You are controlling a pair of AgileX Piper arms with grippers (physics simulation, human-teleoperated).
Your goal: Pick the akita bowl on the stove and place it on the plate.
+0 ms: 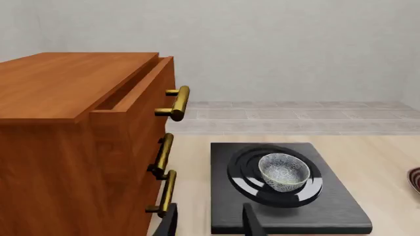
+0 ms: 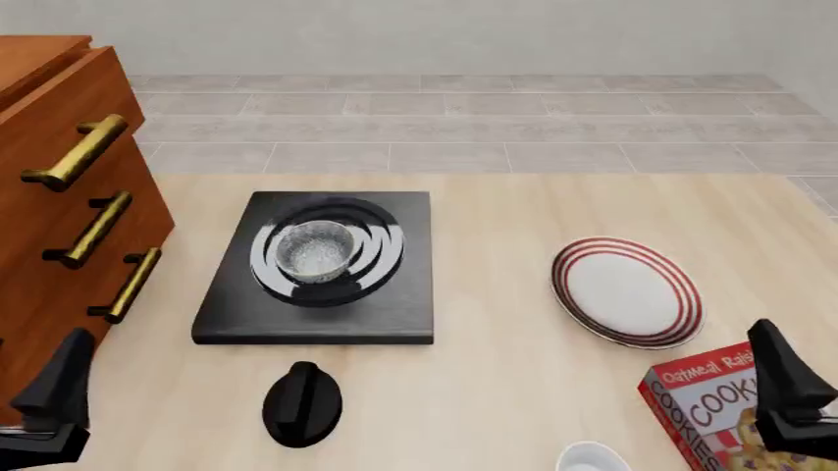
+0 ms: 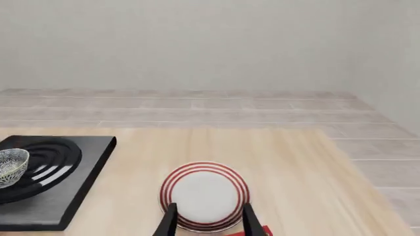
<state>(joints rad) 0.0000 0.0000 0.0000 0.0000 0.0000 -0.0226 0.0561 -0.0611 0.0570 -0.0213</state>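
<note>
On the desk point(image 2: 497, 324) the stove point(image 2: 318, 314) carries the akita bowl point(image 2: 316, 250) on its burner, well apart from the plate point(image 2: 626, 291). Both my left fingers point(image 1: 253, 223) and right fingers point(image 3: 249, 220) stand open and hold nothing. I judge the reach is not yet begun; next my left arm must go forward and down over the bowl's rim.

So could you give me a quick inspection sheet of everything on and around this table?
Surface: pale wood table, tiled floor beyond.
Job's things: akita bowl upright on the stove burner; plate bare, to the stove's right.
Clutter: black knob in front of the stove; cookie box and white bowl at the near right.
End effectors: left end effector and right end effector both open, holding nothing.
Cables: nothing seen.
Surroundings: wooden drawer cabinet at left, top drawer slightly open; plain wall behind.
</note>
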